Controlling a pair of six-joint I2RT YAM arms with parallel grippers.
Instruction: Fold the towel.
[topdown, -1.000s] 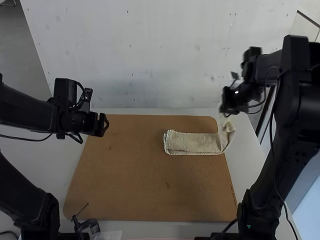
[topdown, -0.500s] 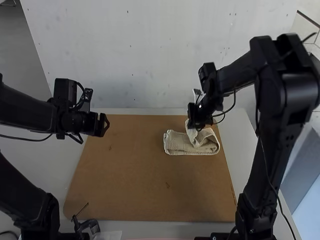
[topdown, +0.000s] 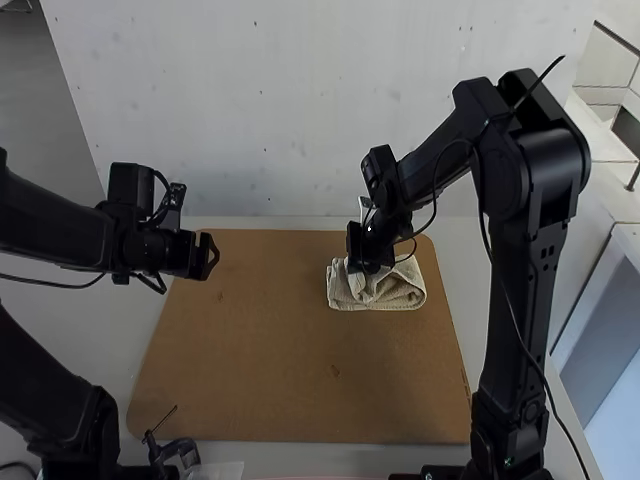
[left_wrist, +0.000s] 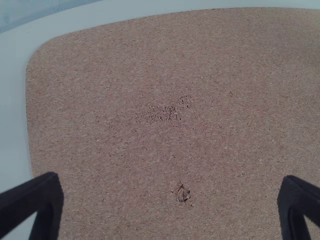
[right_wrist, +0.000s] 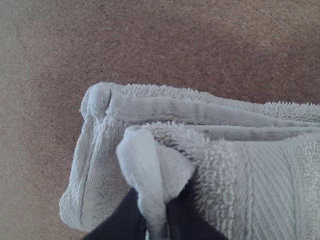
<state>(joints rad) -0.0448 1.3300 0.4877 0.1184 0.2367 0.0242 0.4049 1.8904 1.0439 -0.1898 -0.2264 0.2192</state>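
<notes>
The beige towel (topdown: 402, 292) lies as a folded strip near the far right of the brown board, its right part doubled back over the rest. At the towel's left part is my right gripper (topdown: 362, 268), holding a raised edge. In the right wrist view, a pinched end of the towel (right_wrist: 280, 185) rises between the fingertips of my right gripper (right_wrist: 159, 212), above the folded layers. My left gripper (topdown: 212, 256) hangs over the board's far left area, away from the towel; in the left wrist view my left gripper (left_wrist: 170, 197) has its fingers wide apart with nothing between them.
The brown board (topdown: 290, 370) covers most of the white table (topdown: 498, 290). At the near left edge stands a small dark clamp-like object (topdown: 176, 450). The right arm reaches over the board's far right corner.
My right gripper has moved leftward from beyond the board's right side, carrying the towel's end over the strip, which is now shorter. The left arm has barely moved.
</notes>
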